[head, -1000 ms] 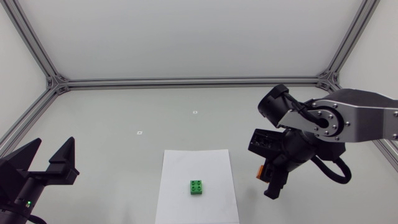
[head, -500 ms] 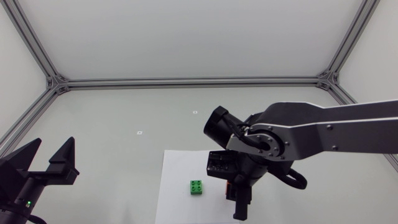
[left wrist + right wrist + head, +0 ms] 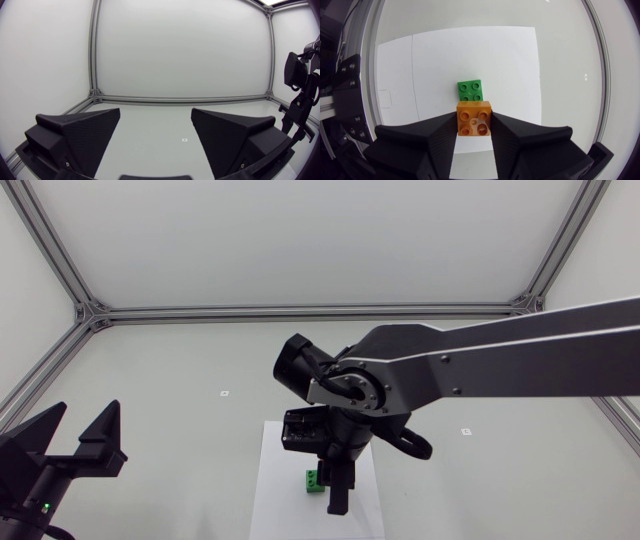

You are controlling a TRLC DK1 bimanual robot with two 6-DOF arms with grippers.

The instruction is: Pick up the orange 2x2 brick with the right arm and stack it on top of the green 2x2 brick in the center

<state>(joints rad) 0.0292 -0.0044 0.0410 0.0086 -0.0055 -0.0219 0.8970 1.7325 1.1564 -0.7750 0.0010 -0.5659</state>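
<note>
The orange brick (image 3: 474, 118) is sitting studs-up between the right gripper (image 3: 474, 123)'s fingers, which are clamping it from both sides. It is hanging over the white sheet (image 3: 510, 60) in the middle of the surface (image 3: 200, 360). The green brick (image 3: 470, 90) is lying flat on that sheet just ahead of the orange one. In the right wrist view their near edges are meeting, and the green one is looking lower and a shade off to one side. Both are square blocks, so there is no long axis to worry about, and their edges are running almost parallel. By my reading, the move now is a short push forward over the green studs, then straight down.

From above, the right arm is covering part of the green brick (image 3: 314, 480), with its left half peeking out beside the black finger. The left gripper (image 3: 83, 418) is parked at its own edge, well apart, with its fingers spread wide and holding nothing. The right arm is the nearer one by far.

Against a second ago, the right arm is sweeping in. It was out beyond the sheet on the right, then over the sheet's right part, and is now over the green brick. The left arm isn't budging.
</note>
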